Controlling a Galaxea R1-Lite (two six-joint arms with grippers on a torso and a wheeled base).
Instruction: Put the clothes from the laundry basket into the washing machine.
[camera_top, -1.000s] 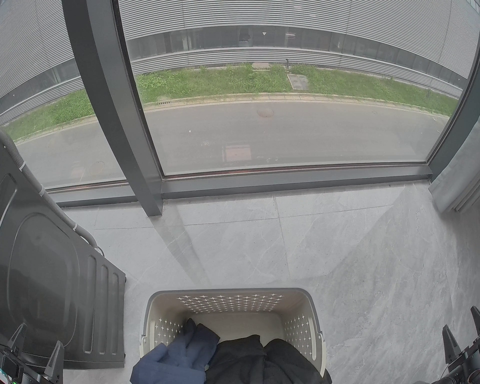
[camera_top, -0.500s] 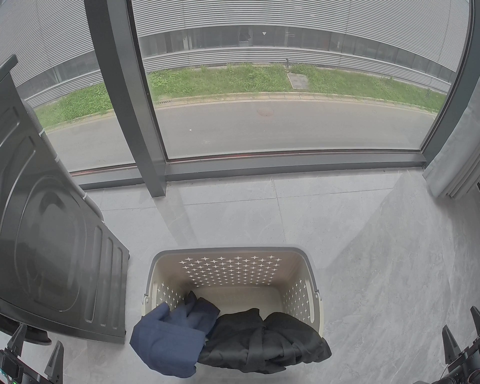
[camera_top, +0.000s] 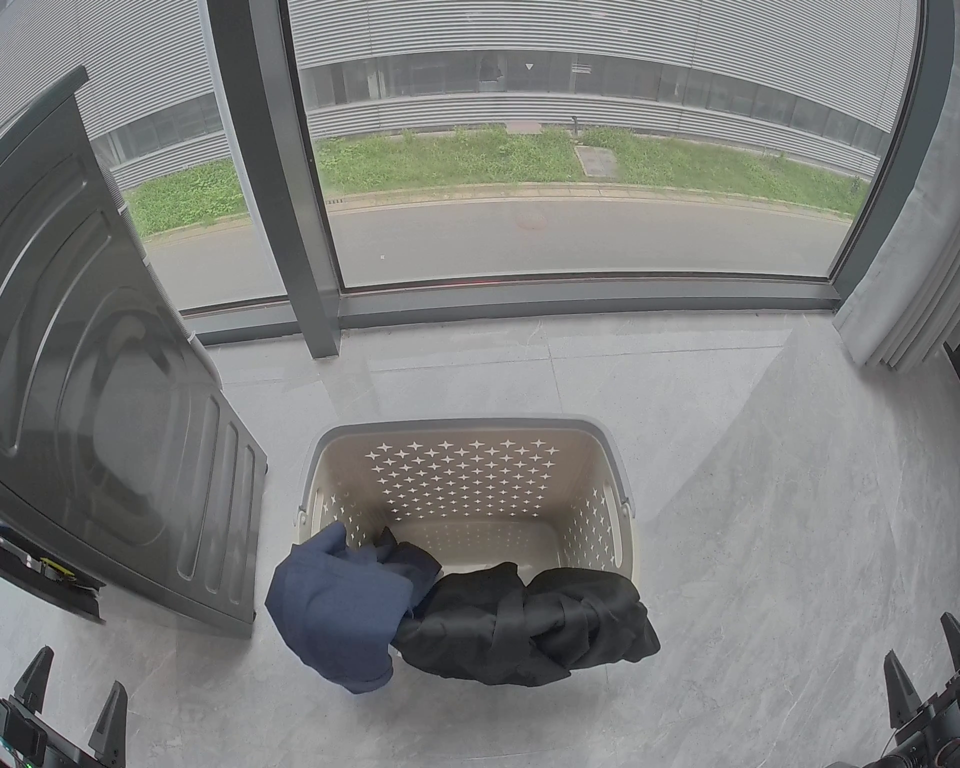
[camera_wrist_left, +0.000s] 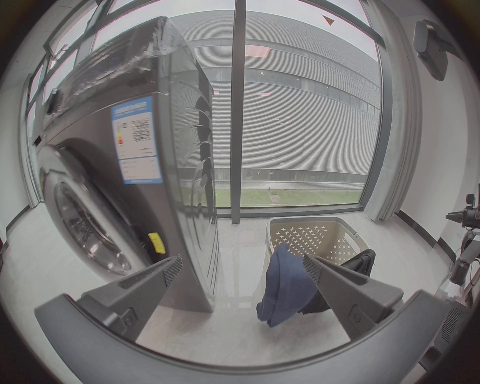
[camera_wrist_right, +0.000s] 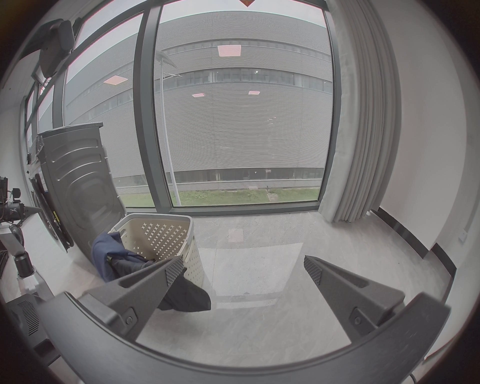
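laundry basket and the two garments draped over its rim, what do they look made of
Laundry basket: likely moulded plastic, matt cream, rigid walls pierced with star-shaped holes. Blue garment: soft matt cloth, hanging limp over the rim. Black garment: cloth too, bunched in folds; exact fabric unclear.

Soft, overcast daylight comes through the tall window (camera_top: 580, 200) and lights the room brightly and evenly. The pale floor (camera_top: 700, 480) has a mild sheen, with a faint streak mirroring the window post (camera_top: 275, 200). The washing machine (camera_top: 100, 400) shows dull highlights along its ribs. Shadows are weak. Both wrist views bend straight lines strongly and darken at the corners, and lamp reflections (camera_wrist_right: 229, 50) float in the glass.
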